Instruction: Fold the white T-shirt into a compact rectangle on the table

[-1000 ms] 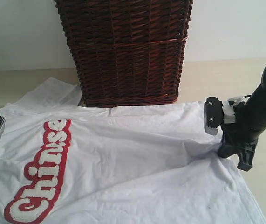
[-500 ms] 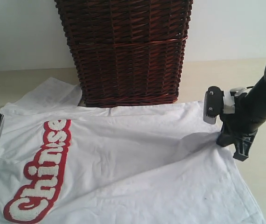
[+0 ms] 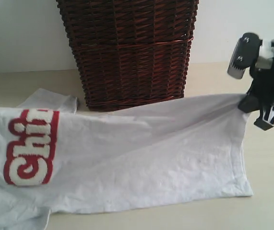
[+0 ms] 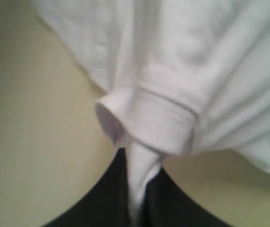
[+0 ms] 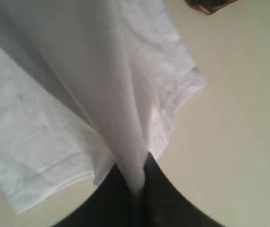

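The white T-shirt (image 3: 141, 153) hangs stretched across the exterior view, its red-outlined lettering (image 3: 31, 146) at the left and its lower hem trailing on the table (image 3: 271, 201). My right gripper (image 3: 248, 101) is shut on the shirt's right edge, raised above the tabletop. In the right wrist view the cloth (image 5: 101, 85) runs pinched between the black fingers of that gripper (image 5: 137, 182). My left gripper (image 4: 135, 189) is shut on a hemmed fold of the shirt (image 4: 163, 118); it is out of the exterior view, past the left edge.
A tall dark brown wicker basket (image 3: 129, 52) stands at the back centre, right behind the shirt. Bare beige tabletop lies at the right and front right. A pale wall (image 3: 21, 33) runs behind.
Both grippers have lifted and drawn the shirt up and away from the front; it now hangs taut. The right gripper rose and moved right. The left gripper left the exterior view.
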Robot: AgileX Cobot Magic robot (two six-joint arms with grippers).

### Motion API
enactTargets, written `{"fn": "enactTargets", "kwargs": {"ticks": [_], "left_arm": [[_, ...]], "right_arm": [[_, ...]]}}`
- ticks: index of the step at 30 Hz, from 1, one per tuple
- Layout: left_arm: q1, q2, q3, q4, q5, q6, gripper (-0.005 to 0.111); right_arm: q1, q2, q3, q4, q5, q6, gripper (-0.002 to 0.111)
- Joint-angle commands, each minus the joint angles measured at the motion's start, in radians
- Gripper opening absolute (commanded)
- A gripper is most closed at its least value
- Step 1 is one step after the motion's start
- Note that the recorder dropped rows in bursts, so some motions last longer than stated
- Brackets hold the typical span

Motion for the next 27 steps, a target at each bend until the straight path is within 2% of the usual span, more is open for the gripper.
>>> {"fn": "enactTargets", "kwargs": {"ticks": [1, 7, 15, 21, 27], "left_arm": [[0.000, -0.221, 0.001, 0.118, 0.069, -0.177, 0.000], [0.002, -0.468, 0.001, 0.173, 0.128, -0.318, 0.000], [0.002, -0.793, 0.001, -0.015, 0.122, -0.351, 0.000], [0.002, -0.961, -0.081, -0.015, 0.153, -0.351, 0.000], [0.002, -0.979, -0.185, -0.054, 0.287, -0.353, 0.000]], "right_arm": [[-0.004, -0.181, -0.006, -0.037, 0.092, 0.111, 0.000], [-0.004, -0.433, -0.006, -0.093, 0.184, 0.256, 0.000], [0.010, -0.745, -0.006, -0.291, 0.269, 0.615, 0.000], [0.042, -0.943, -0.006, -0.292, 0.314, 0.617, 0.000], [0.070, -1.022, -0.006, -0.297, 0.391, 0.599, 0.000]]}}
